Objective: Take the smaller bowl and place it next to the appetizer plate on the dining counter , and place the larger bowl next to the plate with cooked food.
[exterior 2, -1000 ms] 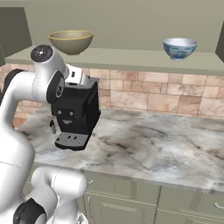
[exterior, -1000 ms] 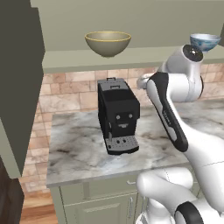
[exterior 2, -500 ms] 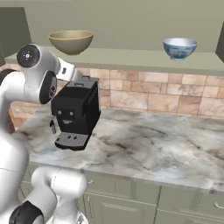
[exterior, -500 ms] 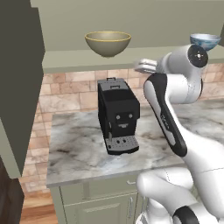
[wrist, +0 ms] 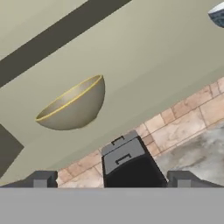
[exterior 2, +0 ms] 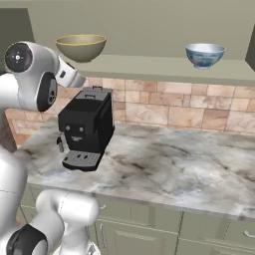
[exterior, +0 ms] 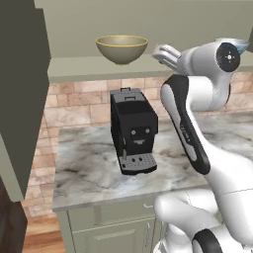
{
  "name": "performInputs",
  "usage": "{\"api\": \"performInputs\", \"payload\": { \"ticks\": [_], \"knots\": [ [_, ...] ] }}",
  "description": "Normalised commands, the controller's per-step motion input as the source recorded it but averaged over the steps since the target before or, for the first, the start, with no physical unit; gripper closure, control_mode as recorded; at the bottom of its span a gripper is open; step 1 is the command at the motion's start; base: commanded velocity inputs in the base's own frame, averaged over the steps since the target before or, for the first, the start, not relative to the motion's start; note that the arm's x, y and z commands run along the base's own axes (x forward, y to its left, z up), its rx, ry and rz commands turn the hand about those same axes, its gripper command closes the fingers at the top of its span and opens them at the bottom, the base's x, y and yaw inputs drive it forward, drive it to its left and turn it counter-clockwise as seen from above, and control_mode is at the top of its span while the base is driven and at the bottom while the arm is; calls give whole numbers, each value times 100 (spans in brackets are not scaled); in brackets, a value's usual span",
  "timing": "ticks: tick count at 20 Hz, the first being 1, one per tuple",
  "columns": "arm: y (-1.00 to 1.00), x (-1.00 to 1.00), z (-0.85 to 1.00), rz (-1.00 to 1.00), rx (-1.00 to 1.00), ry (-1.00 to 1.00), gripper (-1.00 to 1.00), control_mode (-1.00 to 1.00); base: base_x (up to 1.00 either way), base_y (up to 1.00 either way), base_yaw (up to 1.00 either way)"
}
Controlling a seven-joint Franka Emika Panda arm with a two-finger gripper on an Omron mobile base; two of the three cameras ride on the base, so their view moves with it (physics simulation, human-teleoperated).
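Observation:
The larger bowl [exterior: 121,48] [exterior 2: 80,46] [wrist: 74,105], tan with a yellow rim, stands on the high shelf above the coffee machine. The smaller bowl [exterior 2: 204,54] [wrist: 217,15], blue and white, rests on the same shelf farther right. My gripper [exterior: 160,51] [wrist: 111,180] is raised to shelf height just right of the larger bowl, apart from it, and faces it. Its jaws are open wide with nothing between them. The appetizer plate, the plate with cooked food and the dining counter are out of view.
A black coffee machine [exterior: 133,131] [exterior 2: 85,127] [wrist: 131,166] stands on the marble counter [exterior: 84,170] [exterior 2: 169,167] below the shelf [exterior: 79,68] [exterior 2: 149,65], against a brick wall. A dark tall cabinet [exterior: 20,99] borders the left side.
The hand has risen from beside the coffee machine's top to shelf height, near the larger bowl. The jaws stayed open; both bowls are unmoved.

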Motion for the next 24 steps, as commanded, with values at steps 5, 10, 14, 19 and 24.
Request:
{"api": "performInputs", "payload": {
  "ticks": [5,10,14,19,24],
  "knots": [
    [0,0,22,4,21,0,-100,-100,0,0,0],
    [1,4,1,5,10,0,-100,-100,0,0,0],
    [13,13,13,2,1,0,-100,-100,0,0,0],
    [24,29,10,2,0,0,-100,-100,0,0,0],
    [6,63,0,0,0,15,-100,-100,0,0,0]
  ]
}}
